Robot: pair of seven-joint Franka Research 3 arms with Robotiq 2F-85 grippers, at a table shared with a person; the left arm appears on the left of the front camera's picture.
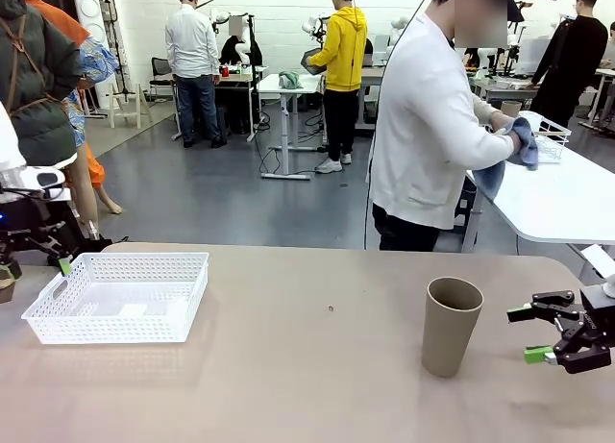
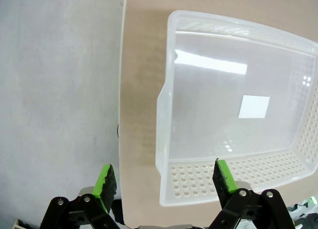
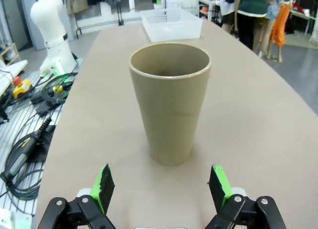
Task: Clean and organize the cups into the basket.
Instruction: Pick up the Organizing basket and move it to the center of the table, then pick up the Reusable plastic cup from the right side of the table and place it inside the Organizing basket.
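Tan cup (image 1: 451, 325) standing on worktop (image 1: 307, 385), basket (image 1: 120, 294) well apart at its 9 o'clock. Right fingers (image 1: 522, 314) hovering spread at cup's 3 o'clock, left fingers (image 2: 106, 182) spread beside basket. Cup looking light, stiff, smooth; mid-wall hold suiting.

One cup (image 1: 451, 325) — tan, one basket (image 1: 120, 294) — white
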